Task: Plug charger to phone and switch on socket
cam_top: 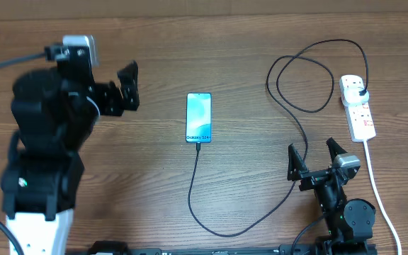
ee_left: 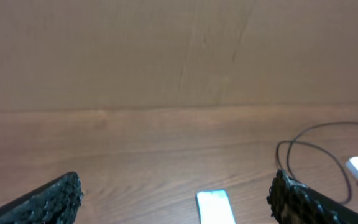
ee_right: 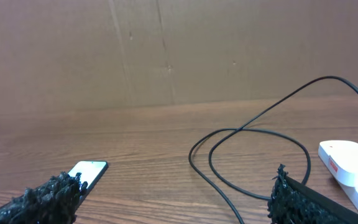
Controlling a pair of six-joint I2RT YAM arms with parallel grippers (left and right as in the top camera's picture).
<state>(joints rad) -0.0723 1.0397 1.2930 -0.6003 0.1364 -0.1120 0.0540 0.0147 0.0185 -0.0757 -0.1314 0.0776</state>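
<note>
The phone [cam_top: 198, 117] lies flat mid-table, light blue screen up. The charger cable [cam_top: 222, 227] runs from the phone's near end, loops along the front, then coils up to its black plug [cam_top: 360, 91] in the white socket strip [cam_top: 358, 106] at the right. My left gripper [cam_top: 127, 85] is open and empty, left of the phone and apart from it. My right gripper [cam_top: 312, 157] is open and empty, near the front right, beside the cable. The phone [ee_left: 215, 206] shows between the left fingers [ee_left: 176, 196]. The right wrist view shows the phone [ee_right: 86, 172], cable [ee_right: 253, 155], strip [ee_right: 347, 163] and open fingers [ee_right: 176, 193].
The strip's white cord [cam_top: 380, 195] runs down the right side past my right arm. A brown cardboard wall [ee_right: 166, 50] stands at the back of the wooden table [cam_top: 246, 163].
</note>
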